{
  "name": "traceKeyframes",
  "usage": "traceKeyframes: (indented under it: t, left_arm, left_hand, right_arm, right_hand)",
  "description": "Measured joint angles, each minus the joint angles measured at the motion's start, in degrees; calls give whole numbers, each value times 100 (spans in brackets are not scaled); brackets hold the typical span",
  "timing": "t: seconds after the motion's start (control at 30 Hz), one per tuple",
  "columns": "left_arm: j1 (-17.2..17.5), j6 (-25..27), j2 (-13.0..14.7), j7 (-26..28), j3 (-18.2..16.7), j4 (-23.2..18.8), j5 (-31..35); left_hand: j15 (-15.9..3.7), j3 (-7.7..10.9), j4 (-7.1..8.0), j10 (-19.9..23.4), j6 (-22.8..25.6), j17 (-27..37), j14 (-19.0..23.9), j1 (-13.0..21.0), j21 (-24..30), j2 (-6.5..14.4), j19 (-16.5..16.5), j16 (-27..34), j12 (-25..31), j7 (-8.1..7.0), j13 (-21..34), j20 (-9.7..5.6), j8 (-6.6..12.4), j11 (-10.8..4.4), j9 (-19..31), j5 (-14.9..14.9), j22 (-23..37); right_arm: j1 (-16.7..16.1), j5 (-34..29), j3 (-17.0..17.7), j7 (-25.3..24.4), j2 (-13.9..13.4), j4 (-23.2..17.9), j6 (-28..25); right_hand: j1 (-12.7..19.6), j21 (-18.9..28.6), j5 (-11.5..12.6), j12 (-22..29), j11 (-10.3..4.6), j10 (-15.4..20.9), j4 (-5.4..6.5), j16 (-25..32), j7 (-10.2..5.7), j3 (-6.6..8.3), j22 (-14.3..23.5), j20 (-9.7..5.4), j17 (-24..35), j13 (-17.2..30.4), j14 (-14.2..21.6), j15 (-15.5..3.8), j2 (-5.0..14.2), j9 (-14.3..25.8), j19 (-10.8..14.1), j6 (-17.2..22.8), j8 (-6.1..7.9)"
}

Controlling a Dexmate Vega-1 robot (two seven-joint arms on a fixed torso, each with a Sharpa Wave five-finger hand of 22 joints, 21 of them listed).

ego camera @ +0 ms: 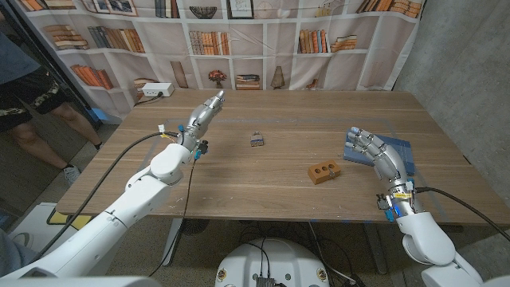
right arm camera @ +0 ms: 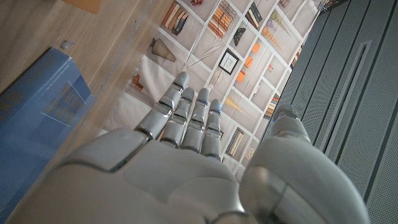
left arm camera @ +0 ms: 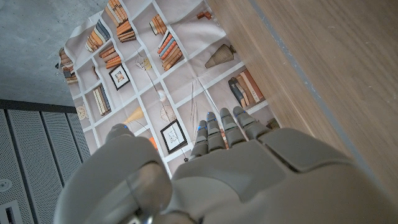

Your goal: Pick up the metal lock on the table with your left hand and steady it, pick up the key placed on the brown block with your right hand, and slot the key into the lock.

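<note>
The small metal lock (ego camera: 256, 140) lies on the wooden table (ego camera: 263, 183) near its middle. A brown block (ego camera: 323, 171) with dark holes sits to the right of it; a small silver key is in its right-hand hole. My left hand (ego camera: 204, 115) is raised over the table's left part, fingers stretched out, holding nothing, well left of the lock. My right hand (ego camera: 374, 151) stands open at the right, fingers apart, beside the block. The left wrist view shows my left hand (left arm camera: 211, 174) with fingers extended, and the right wrist view shows my right hand (right arm camera: 186, 155) the same way.
A blue book or pad (ego camera: 398, 151) lies under and behind my right hand, and shows as a blue pad (right arm camera: 43, 118) in the right wrist view. A person (ego camera: 32, 88) stands at the far left. A bookshelf backdrop (ego camera: 239, 40) hangs behind the table.
</note>
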Motion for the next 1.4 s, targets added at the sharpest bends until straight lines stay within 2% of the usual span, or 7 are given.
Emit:
traceKeyframes:
  t: [0.3, 0.47, 0.63, 0.83, 1.07, 1.2, 1.4]
  left_arm:
    - [-9, -19, 6, 26, -53, -11, 41]
    - [-40, -30, 19, 23, -70, -15, 56]
    - [-48, -30, 38, 20, -95, -42, 79]
    - [-47, -51, 51, 22, -125, -57, 105]
    - [-45, -150, 49, 14, -144, -45, 131]
    - [-37, -218, 39, 15, -167, -26, 163]
    - [-6, -284, 38, 42, -212, -40, 202]
  left_hand:
    - [0, 0, 0, 0, 61, 0, 0, 15, -1, 15, 0, 0, 0, 1, 0, -1, 0, 0, 0, 0, 0]
    - [21, 0, 0, -1, 61, 0, 20, 67, -1, 67, 0, 0, 0, 1, 0, -1, 0, 0, 0, -39, 0]
    - [21, 0, 0, 30, 61, 0, 20, 66, -1, 66, 0, 0, -39, 1, 0, -1, -23, -31, 0, -45, 0]
    - [-10, 0, 0, 30, 61, -1, 51, 66, 0, 66, 0, 0, -39, 1, 0, -1, -23, -31, 0, -45, 3]
    - [-9, -25, -25, 30, 61, -1, 51, 66, -1, 66, 21, -33, -39, 1, 0, 20, -23, -31, 0, -45, 30]
    - [-9, -25, -25, 34, 92, -1, 50, 66, 0, 66, 21, -33, -39, -30, 0, 19, -23, -26, 0, -45, 30]
    - [-9, -25, -25, 49, 91, -1, 50, 66, 0, 66, 18, -33, -39, -30, 0, 63, -23, -11, 0, -45, 30]
  right_arm:
    - [-191, -1488, 234, -764, 562, -3, 190]
    - [-327, -2121, 349, -1094, 795, -50, 186]
    - [-474, -2663, 446, -1389, 950, -138, 96]
    - [-713, -3434, 569, -1805, 1094, -320, -165]
    - [-915, -4191, 617, -2230, 1112, -508, -584]
    - [-1005, -4670, 590, -2543, 1045, -607, -952]
    - [-1064, -5193, 461, -2963, 878, -697, -1495]
  right_hand:
    - [106, -34, 64, 11, -152, 67, 29, -45, -186, 29, -16, 19, 30, -1, 9, 8, 0, 0, 20, 186, 37]
    - [217, -134, 145, -37, -446, 137, 29, -89, -690, 29, -16, -4, 30, -14, -38, 6, -111, -3, -4, 559, 97]
    - [347, -184, 229, -84, -574, 145, 29, -110, -907, 29, -16, 0, 30, -17, -38, 6, -241, -16, -29, 785, 121]
    - [444, -236, 316, -167, -598, 17, 29, -133, -986, 29, -16, 11, 30, -17, -183, 13, -339, -16, -118, 886, 121]
    - [717, -302, 409, -252, -622, -70, -37, -133, -997, 96, -15, 19, 29, -17, -254, 17, -313, -15, -189, 936, 121]
    - [940, -302, 466, -255, -696, -92, -67, -133, -999, 158, 1, 19, 16, -16, -312, 20, -288, -15, -189, 997, 121]
    - [1054, -302, 511, -255, -771, -30, -35, -133, -989, 188, 0, 48, 30, -16, -311, 21, -254, -15, -220, 1134, 121]
